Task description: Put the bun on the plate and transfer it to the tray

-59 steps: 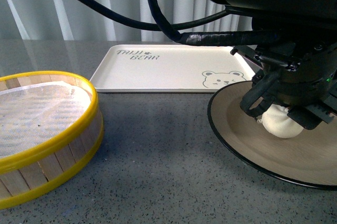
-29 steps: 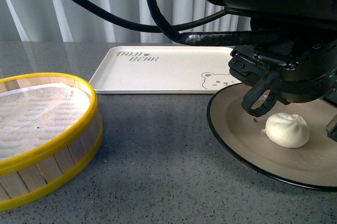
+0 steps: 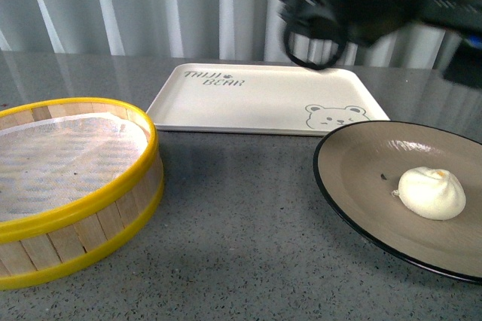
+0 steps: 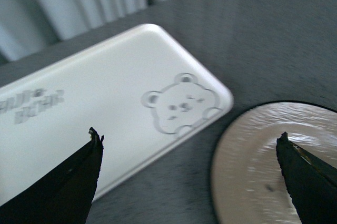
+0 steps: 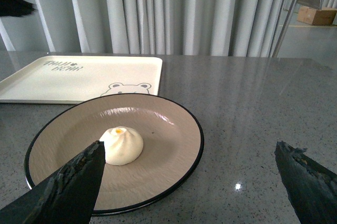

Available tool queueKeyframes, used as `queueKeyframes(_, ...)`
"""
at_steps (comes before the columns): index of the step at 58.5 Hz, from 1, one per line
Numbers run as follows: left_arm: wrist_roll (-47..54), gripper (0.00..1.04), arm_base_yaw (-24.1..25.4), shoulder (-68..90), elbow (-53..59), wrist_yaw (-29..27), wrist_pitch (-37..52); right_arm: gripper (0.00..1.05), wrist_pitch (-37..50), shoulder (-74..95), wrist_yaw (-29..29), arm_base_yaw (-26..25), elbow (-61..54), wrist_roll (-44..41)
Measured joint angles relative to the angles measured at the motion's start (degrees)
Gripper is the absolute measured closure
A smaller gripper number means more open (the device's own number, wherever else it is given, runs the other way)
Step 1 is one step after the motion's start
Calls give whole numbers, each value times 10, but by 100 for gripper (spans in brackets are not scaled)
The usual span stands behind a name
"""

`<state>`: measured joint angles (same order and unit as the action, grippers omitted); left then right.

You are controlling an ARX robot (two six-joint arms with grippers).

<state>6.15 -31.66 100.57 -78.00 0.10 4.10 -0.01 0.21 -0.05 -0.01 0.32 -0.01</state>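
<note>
The bun is seen resting pleated top up near the middle of the plate, touched by neither claw. The plate is set at the near right of the table, just beside the tray's near right corner, where a bear face is printed. The left gripper is held spread wide above that corner, with nothing in it. The right gripper is likewise spread wide and empty, facing the plate. A yellow-rimmed steamer is placed at the near left. The blurred dark arm high over the tray is probably the left one.
</note>
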Motion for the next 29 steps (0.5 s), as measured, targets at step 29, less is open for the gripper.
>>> queueKeyframes(29, -49, 42, 311, -319, 465, -14, 336, 8, 0, 0, 0, 0, 0, 0)
